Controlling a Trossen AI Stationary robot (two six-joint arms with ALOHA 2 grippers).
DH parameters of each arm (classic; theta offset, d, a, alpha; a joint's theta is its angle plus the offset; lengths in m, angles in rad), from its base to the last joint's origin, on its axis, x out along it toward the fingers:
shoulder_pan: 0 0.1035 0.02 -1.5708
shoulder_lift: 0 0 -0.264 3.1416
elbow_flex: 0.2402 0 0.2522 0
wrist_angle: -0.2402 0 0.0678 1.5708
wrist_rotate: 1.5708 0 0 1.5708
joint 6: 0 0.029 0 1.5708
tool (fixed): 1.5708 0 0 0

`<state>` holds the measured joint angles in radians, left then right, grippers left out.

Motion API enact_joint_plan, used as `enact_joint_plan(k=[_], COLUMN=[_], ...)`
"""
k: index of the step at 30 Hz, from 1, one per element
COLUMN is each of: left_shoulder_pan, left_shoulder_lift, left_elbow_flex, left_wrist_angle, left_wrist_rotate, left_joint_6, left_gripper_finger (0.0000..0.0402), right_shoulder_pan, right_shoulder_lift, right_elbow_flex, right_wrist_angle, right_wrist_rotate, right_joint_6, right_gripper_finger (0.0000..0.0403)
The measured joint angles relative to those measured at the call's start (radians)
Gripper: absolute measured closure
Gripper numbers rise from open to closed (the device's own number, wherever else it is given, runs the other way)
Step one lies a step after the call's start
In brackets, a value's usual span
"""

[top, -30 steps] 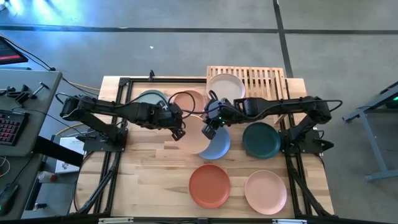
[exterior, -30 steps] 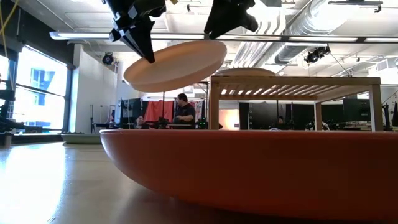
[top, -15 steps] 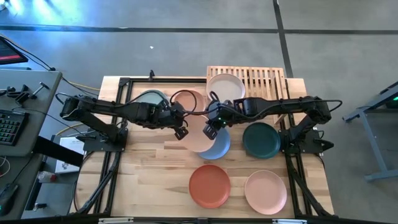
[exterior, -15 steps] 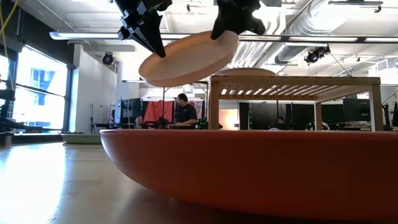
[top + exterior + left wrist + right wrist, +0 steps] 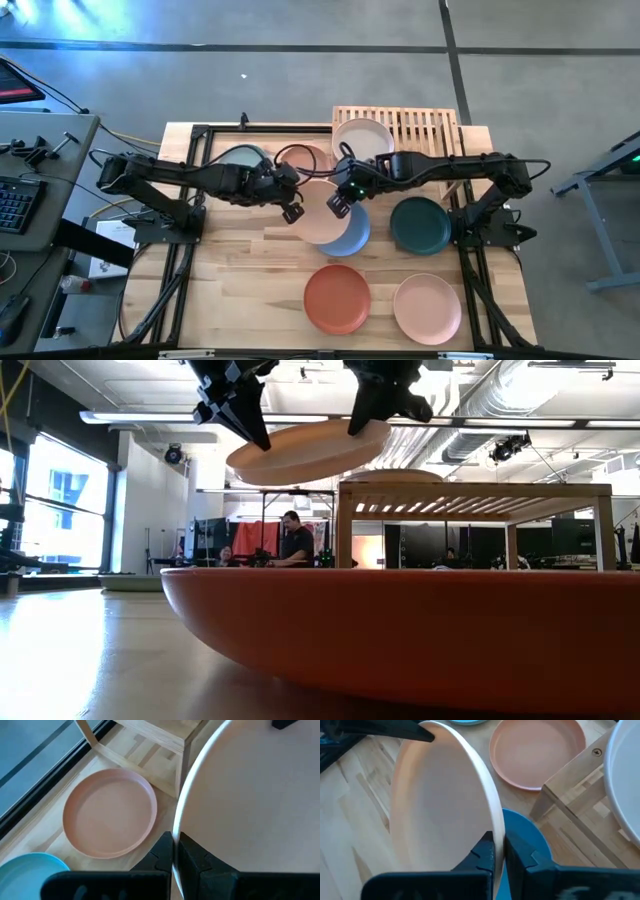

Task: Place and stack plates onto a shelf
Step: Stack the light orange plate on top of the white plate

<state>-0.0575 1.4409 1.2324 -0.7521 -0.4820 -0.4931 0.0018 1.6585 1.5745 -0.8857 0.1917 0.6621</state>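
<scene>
Both hands pinch the grey-beige plate by opposite rims: the left hand and the right hand. It hangs above the worktop, over the blue plate, just before the shelf.

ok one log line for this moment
left gripper: shut on beige plate | right gripper: shut on opposite rim | plate: airborne, above blue plate | shelf: holds cream plate

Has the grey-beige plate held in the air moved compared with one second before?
Yes. In the low view the grey-beige plate has risen, levelled and shifted toward the shelf, now gripped by both hands.
</scene>
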Motion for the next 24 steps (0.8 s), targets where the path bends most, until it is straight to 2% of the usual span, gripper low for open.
enact_joint_plan(k=[9,15,19,24], left_shoulder_pan=[0.04,0.061,0.065,0.065], left_shoulder_lift=[0.001,0.002,0.003,0.002], left_elbow_flex=[0.0,0.0,0.0,0.0], left_wrist_angle=[0.016,0.051,0.085,0.087], left_wrist_rotate=[0.12,0.219,0.237,0.27], left_joint_6=[-0.003,0.001,-0.023,-0.034], left_gripper_finger=[0.0397,0.0355,0.0325,0.0313], right_shoulder_pan=[-0.002,-0.002,-0.002,-0.002], right_shoulder_lift=[0.0,0.0,0.0,0.0], right_elbow_flex=[0.0,0.0,0.0,0.0], right_wrist_angle=[-0.013,-0.016,-0.012,-0.013], right_wrist_rotate=[-0.008,-0.008,-0.008,-0.008], right_joint_6=[0.016,0.028,0.037,0.041], right_gripper_finger=[0.0402,0.0402,0.0402,0.0402])
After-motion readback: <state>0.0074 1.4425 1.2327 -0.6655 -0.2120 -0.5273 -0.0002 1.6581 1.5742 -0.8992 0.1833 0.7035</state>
